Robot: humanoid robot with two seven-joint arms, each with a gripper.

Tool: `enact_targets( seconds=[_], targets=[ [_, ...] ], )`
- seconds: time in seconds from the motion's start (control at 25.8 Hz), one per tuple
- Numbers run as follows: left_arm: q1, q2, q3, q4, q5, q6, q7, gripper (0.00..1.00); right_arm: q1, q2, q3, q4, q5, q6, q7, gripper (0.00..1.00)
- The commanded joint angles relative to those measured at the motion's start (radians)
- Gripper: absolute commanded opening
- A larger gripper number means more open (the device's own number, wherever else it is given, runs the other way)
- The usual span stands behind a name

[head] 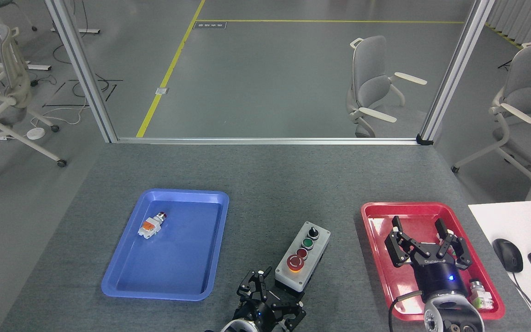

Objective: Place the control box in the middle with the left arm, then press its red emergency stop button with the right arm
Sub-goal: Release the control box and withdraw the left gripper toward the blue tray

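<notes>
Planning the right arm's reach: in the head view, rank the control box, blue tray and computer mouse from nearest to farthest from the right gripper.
From the right gripper:
1. Computer mouse, to its right on the white desk.
2. Control box, to its left, mid-table.
3. Blue tray, far left.
</notes>
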Motion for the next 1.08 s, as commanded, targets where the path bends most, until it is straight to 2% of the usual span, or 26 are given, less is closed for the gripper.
enact_targets(
  seconds=[0.0,0.23,0.39,0.54,0.7,0.89,1.05],
  targets=[
    [0.066,0.07,0.074,-0.092,0.005,-0.011,0.003,0.98,-0.001,-0.001,0.0,0.0,0.0,0.001,0.0,0.99],
    [0.207,0.223,0.248,-0.309,0.005,-0.095,0.007,0.98,-0.001,-0.003,0.0,0.0,0.0,-0.001,0.0,0.99],
    [0.345,0.292,0.453,-0.529,0.006,-0.206,0.007,0.98,-0.001,-0.003,0.0,0.0,0.0,-0.001,0.0,0.99],
    [0.428,0.289,0.72,-0.661,0.006,-0.354,0.004,0.98,-0.001,-0.001,0.0,0.0,0.0,0.001,0.0,0.99],
    [0.416,0.278,0.913,-0.661,0.035,-0.425,0.007,0.98,-0.004,-0.001,0.0,0.0,0.0,-0.001,0.0,0.99],
    [0.362,0.272,0.978,-0.618,0.075,-0.376,0.01,0.98,-0.024,0.002,0.003,0.0,0.003,-0.015,-0.003,0.98],
    [0.315,0.24,0.97,-0.561,0.074,-0.299,0.009,0.98,-0.026,-0.01,-0.003,0.005,0.005,-0.143,-0.005,0.97]
  ],
)
